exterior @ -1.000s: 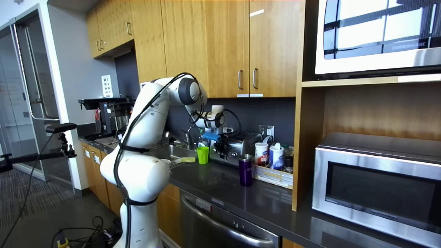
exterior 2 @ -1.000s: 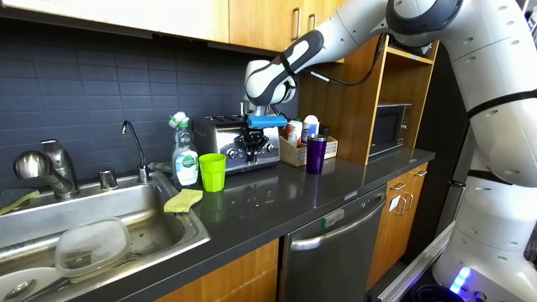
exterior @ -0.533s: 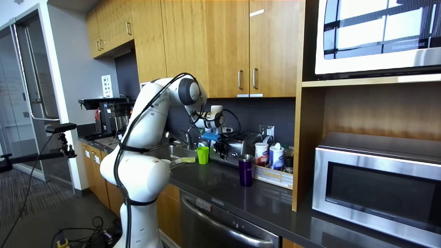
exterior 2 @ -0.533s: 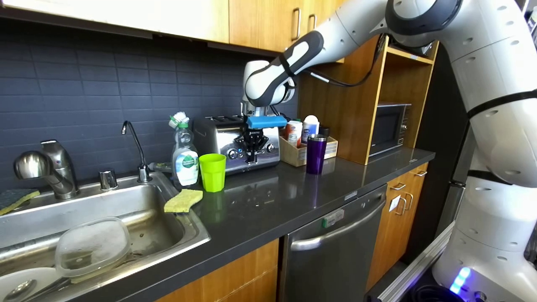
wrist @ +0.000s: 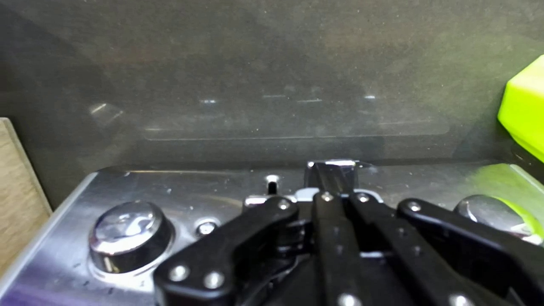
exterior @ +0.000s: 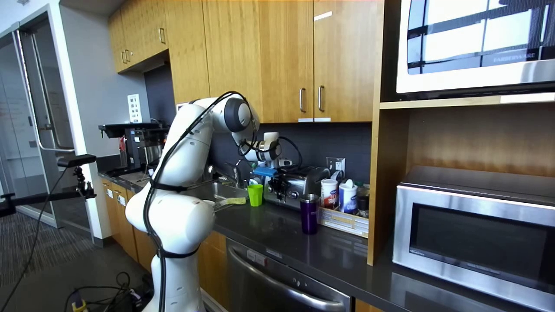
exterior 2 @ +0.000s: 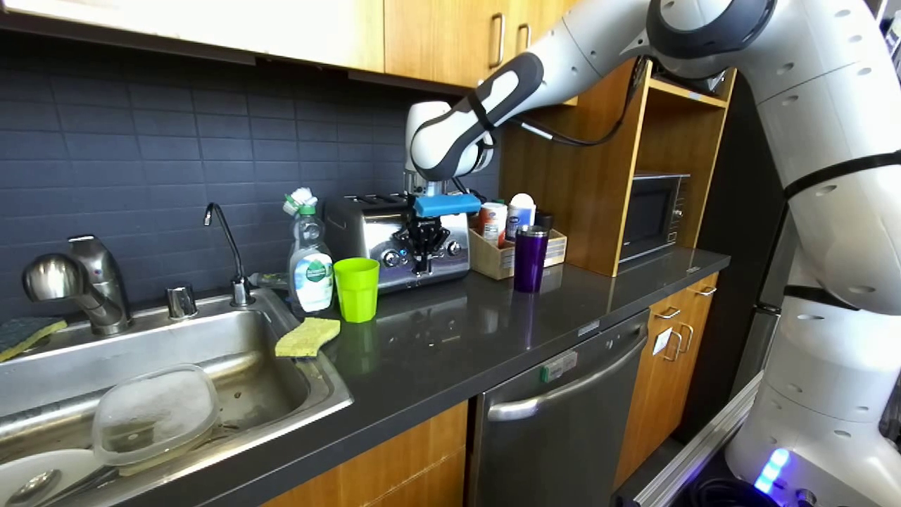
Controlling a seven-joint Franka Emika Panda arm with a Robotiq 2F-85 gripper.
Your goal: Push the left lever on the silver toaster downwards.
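The silver toaster (exterior: 299,181) (exterior 2: 378,229) stands against the back wall. Its shiny front (wrist: 204,187) fills the lower wrist view, with a knob (wrist: 127,238) at left and another (wrist: 493,212) at right. My gripper (exterior: 279,186) (exterior 2: 422,262) points straight down before the toaster, between its knobs. In the wrist view the gripper (wrist: 344,197) looks shut, its fingers close together. Just past the fingertips is a small shiny block (wrist: 331,172), which may be the left lever; contact cannot be told. A chrome bar (wrist: 255,200) by a dark slot is partly hidden by a finger.
A green cup (exterior 2: 357,289) and a soap bottle (exterior 2: 312,271) stand beside the toaster, near the sink (exterior 2: 281,415) and a yellow sponge (exterior 2: 307,336). A purple tumbler (exterior 2: 530,260) and a wooden box (exterior 2: 493,258) with canisters stand on the other side.
In both exterior views the wrist has leaned very slightly to the left. The fingertips stay at nearly the same place before the toaster. Nothing else has visibly moved.
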